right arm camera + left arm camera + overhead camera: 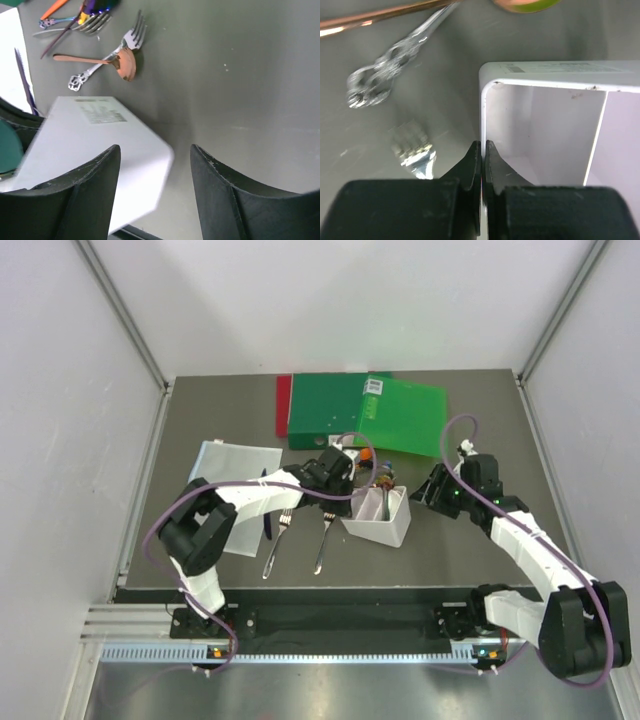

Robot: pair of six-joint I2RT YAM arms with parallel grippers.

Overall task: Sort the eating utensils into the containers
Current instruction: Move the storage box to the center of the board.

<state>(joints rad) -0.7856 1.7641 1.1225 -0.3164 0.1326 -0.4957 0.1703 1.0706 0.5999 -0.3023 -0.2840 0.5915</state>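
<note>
The white bin (380, 525) stands mid-table with a silver spoon (385, 502) inside. My left gripper (345, 485) is shut on the bin's left wall (482, 100); the rim runs between its jaws (482, 145). My right gripper (425, 492) is open and empty by the bin's right side, with the bin's corner (125, 150) beyond its jaws (155, 147). A copper spoon (122, 62), silver forks (132, 35) and coloured utensils (365, 462) lie behind the bin. Two silver forks (278, 540) (322, 540) and a dark blue knife (268, 520) lie left of it.
A green folder (370, 410) and a red folder (283, 405) lie at the back. A clear plastic sheet (232, 480) lies at the left under my left arm. An ornate silver handle (385, 75) and fork tines (415, 150) lie just outside the bin's left wall.
</note>
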